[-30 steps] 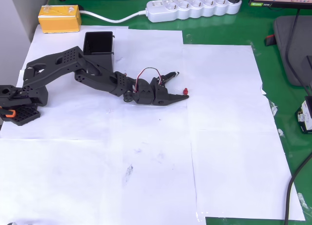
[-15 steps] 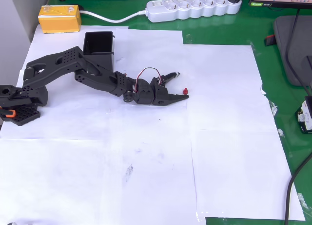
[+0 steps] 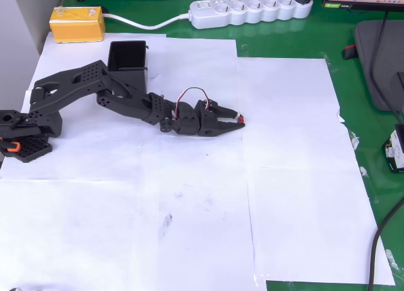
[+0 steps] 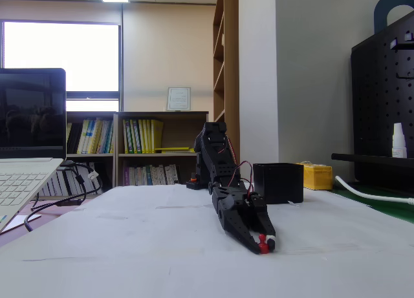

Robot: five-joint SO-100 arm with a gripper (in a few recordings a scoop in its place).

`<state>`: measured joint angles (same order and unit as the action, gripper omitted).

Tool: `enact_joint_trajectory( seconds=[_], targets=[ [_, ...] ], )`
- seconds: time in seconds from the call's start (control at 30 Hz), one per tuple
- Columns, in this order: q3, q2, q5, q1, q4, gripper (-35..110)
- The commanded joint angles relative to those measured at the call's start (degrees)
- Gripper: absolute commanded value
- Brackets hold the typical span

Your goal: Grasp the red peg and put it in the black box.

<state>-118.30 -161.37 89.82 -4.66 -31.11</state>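
The black two-finger end effector (image 3: 238, 119) lies low over the white paper sheets (image 3: 290, 177) on the green bench (image 3: 372, 146), its fingers clenched on the tiny dark-red peg with a rounded head (image 3: 240, 118); in the fixed view the peg (image 4: 262, 242) shows pinched between the fingertips, down at the paper. The small square black plastic box with tall walls (image 3: 127, 56) stands well apart, beside the arm's upper link, near a yellow rectangular box (image 3: 77, 23)
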Motion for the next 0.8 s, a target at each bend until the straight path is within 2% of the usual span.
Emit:
enact_joint_trajectory(
  seconds=[0.0, 0.27, 0.57, 0.77],
  targets=[
    [-2.37, 0.00, 0.88, -1.85, -0.97, 0],
    [1.67, 4.04, 0.62, -1.05, 0.35, 0],
    [-0.26, 26.63, -3.08, -2.20, 27.60, 0],
    [-2.72, 36.91, -5.71, -3.43, 36.04, 0]
  ],
)
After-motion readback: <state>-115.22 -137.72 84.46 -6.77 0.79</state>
